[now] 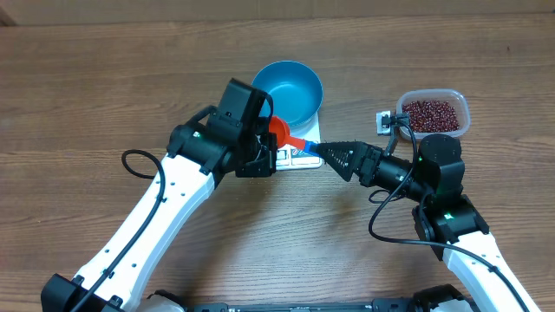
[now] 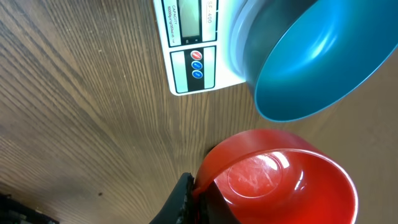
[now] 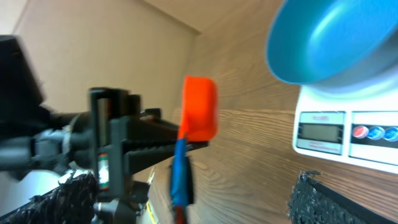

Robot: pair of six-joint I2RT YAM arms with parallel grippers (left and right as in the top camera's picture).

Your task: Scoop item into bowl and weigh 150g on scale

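Left arm point(image 1: 208, 143) and scoop point(image 1: 279, 130) block the bowl's point(image 1: 290, 87) near side.

Not much to read here tbh. The scale point(image 2: 193, 62) has a model mark printed sideways beside its display point(image 2: 188, 18). It looks like "F-400", cut off by the frame edge. The tiny print on the display's other side is too small to read.

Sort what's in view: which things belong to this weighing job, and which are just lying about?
Job: beans in clear tub, red scoop, blue bowl, scale.
Lying about: nothing.
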